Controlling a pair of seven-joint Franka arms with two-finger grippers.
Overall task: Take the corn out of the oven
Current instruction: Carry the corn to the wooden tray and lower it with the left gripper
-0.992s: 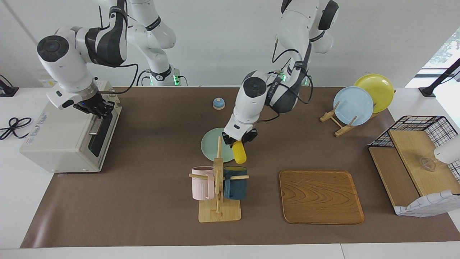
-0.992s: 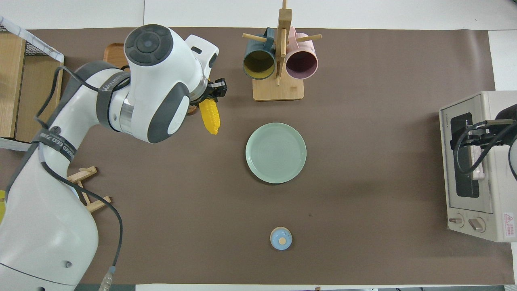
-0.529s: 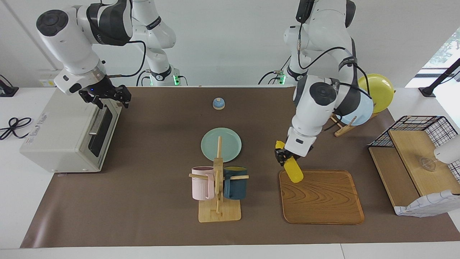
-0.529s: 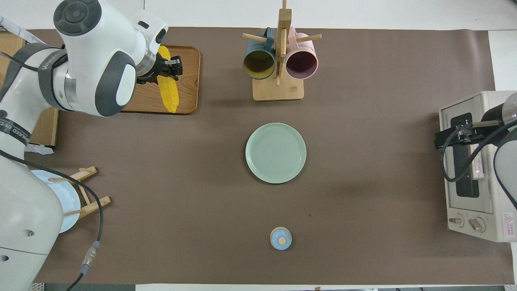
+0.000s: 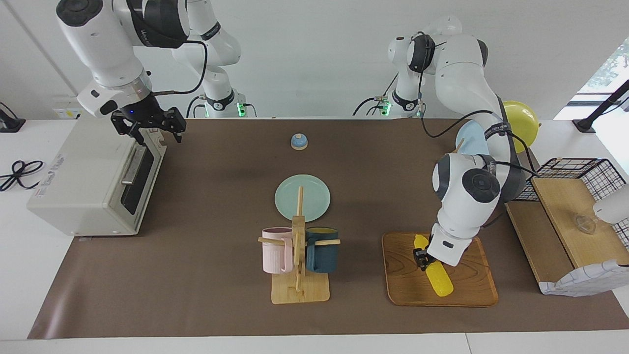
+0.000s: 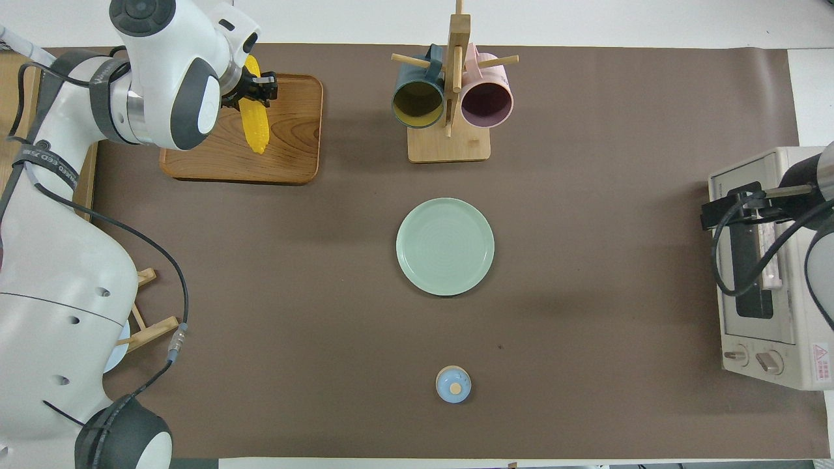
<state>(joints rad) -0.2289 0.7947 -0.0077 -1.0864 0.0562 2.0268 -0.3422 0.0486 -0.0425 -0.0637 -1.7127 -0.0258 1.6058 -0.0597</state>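
— What sort of place is this?
— A robotics lab staged as a kitchen: two white arms bolted at a table point(image 5: 196, 314) under a brown mat, bare white walls.
— And the kitchen part?
— A toaster oven point(image 5: 93, 182), mug rack point(image 5: 299, 260), plates on stands point(image 5: 521, 120), a wooden tray point(image 5: 467, 290).

Grained wooden tray point(image 5: 462, 290), matt brown table mat point(image 5: 206, 275), glossy green plate point(image 6: 445, 246)
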